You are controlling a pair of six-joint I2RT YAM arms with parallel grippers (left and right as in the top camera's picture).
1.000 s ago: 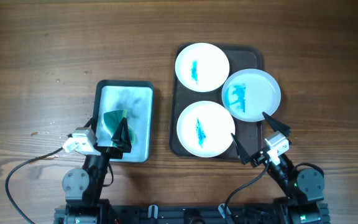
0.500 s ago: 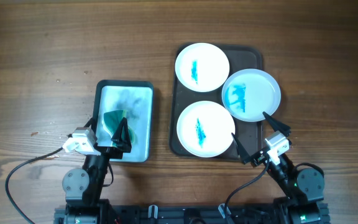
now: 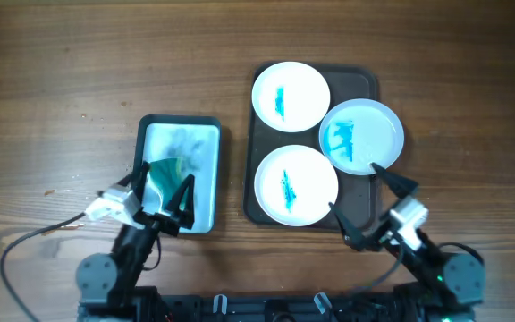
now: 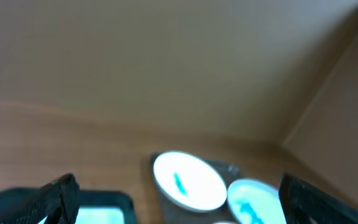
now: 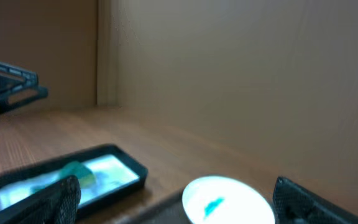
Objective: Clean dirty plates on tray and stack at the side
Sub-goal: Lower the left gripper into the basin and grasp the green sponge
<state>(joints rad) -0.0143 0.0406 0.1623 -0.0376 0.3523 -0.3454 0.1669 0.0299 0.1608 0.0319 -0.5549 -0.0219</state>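
Observation:
Three white plates with blue smears lie on a dark tray (image 3: 367, 77): one at the back (image 3: 291, 96), one on the right (image 3: 361, 135), one at the front (image 3: 295, 184). A teal sponge (image 3: 163, 172) lies in a small wet tray (image 3: 202, 143) on the left. My left gripper (image 3: 161, 188) is open and empty over the sponge's near side. My right gripper (image 3: 352, 185) is open and empty at the dark tray's front right corner. The left wrist view shows two of the plates (image 4: 188, 180) (image 4: 253, 199) ahead. The right wrist view shows one plate (image 5: 229, 199) and the sponge (image 5: 73, 169).
Bare wooden table surrounds both trays, with wide room at the back and far left. A cable (image 3: 38, 234) loops out to the left of the left arm. My left gripper (image 5: 8, 87) shows at the left of the right wrist view.
Both arms have shifted: the left gripper has risen, and the right gripper has moved slightly toward the front. Plates and sponge have not moved.

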